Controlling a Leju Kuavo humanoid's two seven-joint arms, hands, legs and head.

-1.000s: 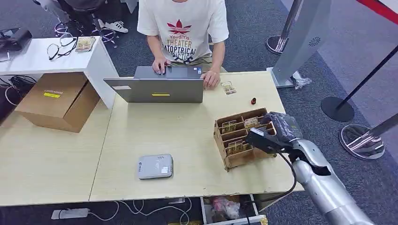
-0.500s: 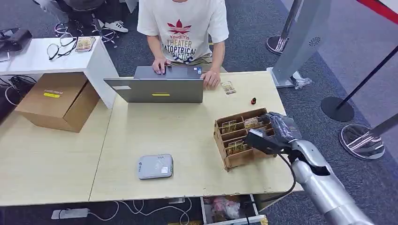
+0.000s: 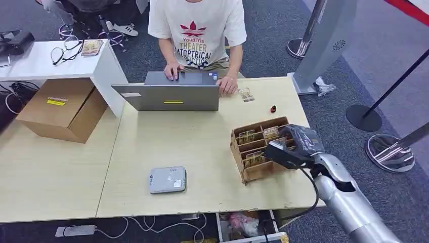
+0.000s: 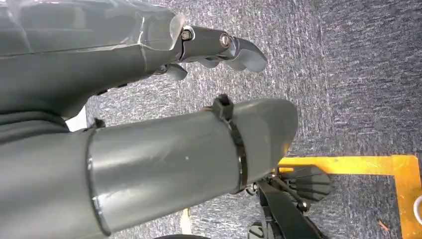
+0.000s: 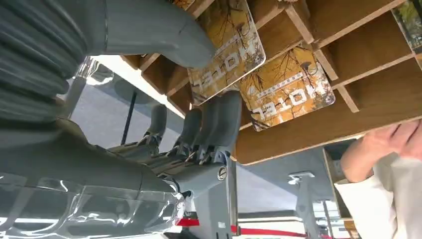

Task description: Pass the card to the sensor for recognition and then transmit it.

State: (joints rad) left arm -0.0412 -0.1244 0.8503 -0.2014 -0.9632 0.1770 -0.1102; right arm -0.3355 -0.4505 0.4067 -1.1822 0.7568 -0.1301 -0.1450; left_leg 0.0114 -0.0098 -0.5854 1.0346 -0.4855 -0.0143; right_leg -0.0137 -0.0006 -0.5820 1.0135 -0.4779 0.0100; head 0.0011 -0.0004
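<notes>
Pale wooden table (image 3: 167,147) stands on grey carpet, and a person (image 3: 197,30) sits at its far side, typing on a laptop (image 3: 169,93). In the head view, the wooden card rack (image 3: 255,169) stands at about 4 o'clock from the table's middle, and the flat grey sensor (image 3: 167,179) lies at about 7 o'clock, well apart from the rack. The right hand (image 3: 293,144) is at the right end of the rack, touching it or just beside it. One loose card (image 3: 246,94) lies near the person's hand, with a small dark object (image 3: 273,109) close to it.

In the left wrist view, the left hand (image 4: 214,42) hangs over the carpet with nothing between its fingers; they look a little curled, but I cannot say how far.

In the right wrist view, the thumb (image 5: 164,32) presses on one face of a hotel card (image 5: 226,47) and the fingers (image 5: 219,124) reach to its other side, so I judge the card is pinched, though it sits inside its rack slot (image 5: 278,22). A second card (image 5: 288,94) stands in the next slot, just beside the first.

The long axis of the pinched card runs out of the slot toward the hand, so the lowering into the rack should go along that line. From the hand, the sensor lies at about 8 o'clock across the table, and the right arm is clearly the nearer one.
</notes>
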